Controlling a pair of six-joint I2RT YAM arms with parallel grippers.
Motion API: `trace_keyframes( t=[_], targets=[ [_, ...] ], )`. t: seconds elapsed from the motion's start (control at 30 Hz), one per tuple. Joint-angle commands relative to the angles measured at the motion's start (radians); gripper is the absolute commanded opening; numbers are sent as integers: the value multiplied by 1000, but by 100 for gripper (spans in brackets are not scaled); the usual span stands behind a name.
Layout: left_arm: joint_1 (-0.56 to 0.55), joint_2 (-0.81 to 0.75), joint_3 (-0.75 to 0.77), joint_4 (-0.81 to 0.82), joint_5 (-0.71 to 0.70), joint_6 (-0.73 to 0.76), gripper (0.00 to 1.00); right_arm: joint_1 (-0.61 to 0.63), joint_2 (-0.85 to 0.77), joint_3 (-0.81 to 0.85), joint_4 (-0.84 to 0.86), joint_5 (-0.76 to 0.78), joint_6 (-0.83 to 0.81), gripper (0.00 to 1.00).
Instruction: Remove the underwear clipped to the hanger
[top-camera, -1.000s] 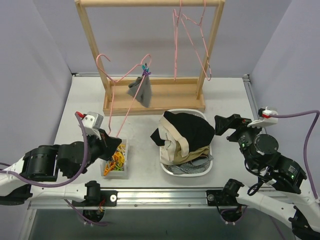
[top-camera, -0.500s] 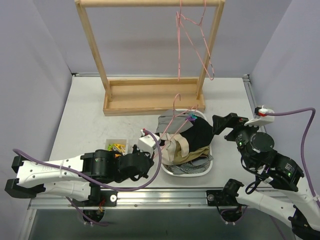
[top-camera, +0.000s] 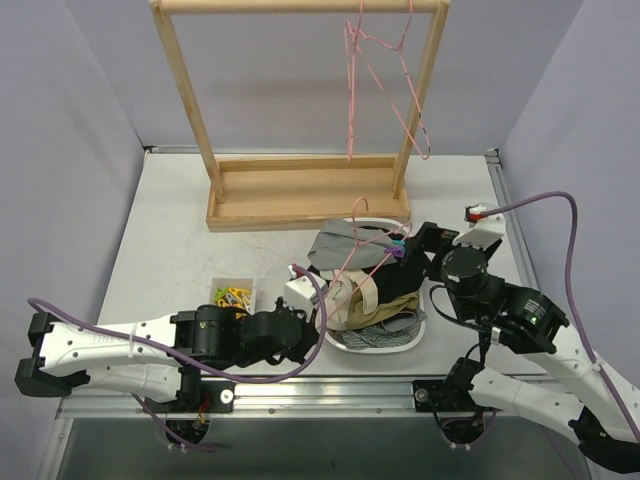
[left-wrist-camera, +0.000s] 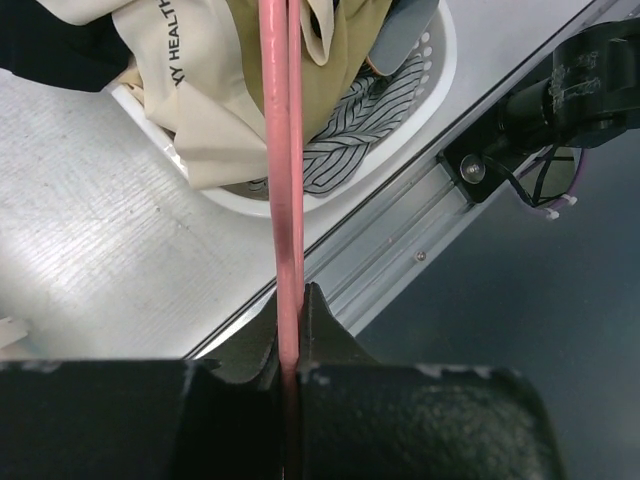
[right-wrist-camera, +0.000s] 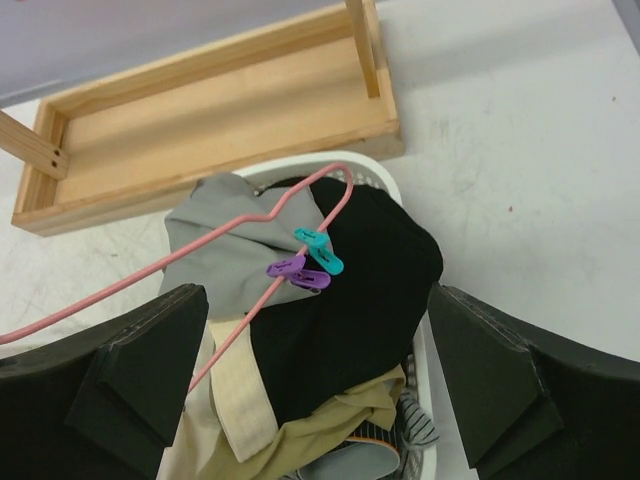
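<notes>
Left wrist view: the left gripper (left-wrist-camera: 290, 312) is pressed together on the doubled wire of the pink hanger (left-wrist-camera: 283, 150). The smooth coated wire runs straight out from between the fingers over the white basket (left-wrist-camera: 425, 55), whose plastic wall is perforated. This view shows the lower layers of the pile: a black-and-white striped garment (left-wrist-camera: 350, 130) lying under an olive-green garment (left-wrist-camera: 340, 50) with printed cream trim. Right wrist view: the right gripper (right-wrist-camera: 315, 330) is spread wide and hovers above the basket, holding nothing. Here the grey underwear (right-wrist-camera: 205, 222) is seen plainly. It is soft, matte and crumpled on top of the pile beside a black cloth (right-wrist-camera: 370, 270), under the hanger's bent shoulder. A teal clip (right-wrist-camera: 320, 250) and a purple clip (right-wrist-camera: 292, 272) sit on the wire at the grey edge; they appear to grip the cloth, though the bite is not clear. The top view adds the wooden rack (top-camera: 300, 190) standing behind the basket.
</notes>
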Motion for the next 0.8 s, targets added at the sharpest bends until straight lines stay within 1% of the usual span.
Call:
trace_keyframes(
  t=[0.0, 0.1, 0.27, 0.33, 0.4, 0.43, 0.47, 0.5, 0.53, 0.57, 0.6, 0.63, 0.67, 0.7, 0.77],
  targets=[
    [-5, -41, -20, 108, 19, -22, 2, -31, -8, -38, -45, -23, 125, 99],
    [-5, -74, -37, 101, 2, -31, 3, -60, -31, -92, 1, -140, 165, 100],
    [-7, -108, -62, 90, -3, -39, 2, -153, -52, -165, 83, -310, 264, 100],
    [-8, -122, -68, 90, -7, -37, 2, -189, -54, -204, 112, -424, 284, 100],
    [-11, -130, -79, 93, -12, -34, 3, -258, -66, -227, 182, -514, 294, 100],
    [-11, -136, -82, 90, -16, -33, 2, -285, -68, -235, 199, -607, 295, 100],
    [-13, -139, -85, 89, -18, -31, 2, -351, -78, -242, 259, -655, 286, 100],
    [-13, -142, -91, 84, -19, -30, 3, -382, -95, -247, 293, -710, 278, 100],
    [-13, -147, -97, 85, -19, -28, 2, -418, -94, -247, 319, -819, 274, 100],
    [-13, -148, -102, 85, -23, -27, 2, -484, -85, -239, 359, -885, 275, 100],
    [-13, -148, -106, 87, -21, -27, 2, -521, -57, -241, 385, -943, 290, 100],
    [-13, -151, -114, 85, -30, -25, 2, -552, -43, -247, 412, -1066, 304, 100],
    [-13, -151, -118, 82, -32, -24, 2, -583, -29, -276, 472, -1117, 318, 100],
    [-13, -153, -120, 79, -41, -24, 2, -641, -8, -288, 492, -1158, 344, 100],
    [-14, -160, -128, 73, -50, -24, 2, -686, 5, -310, 517, -1252, 350, 100]
  ],
)
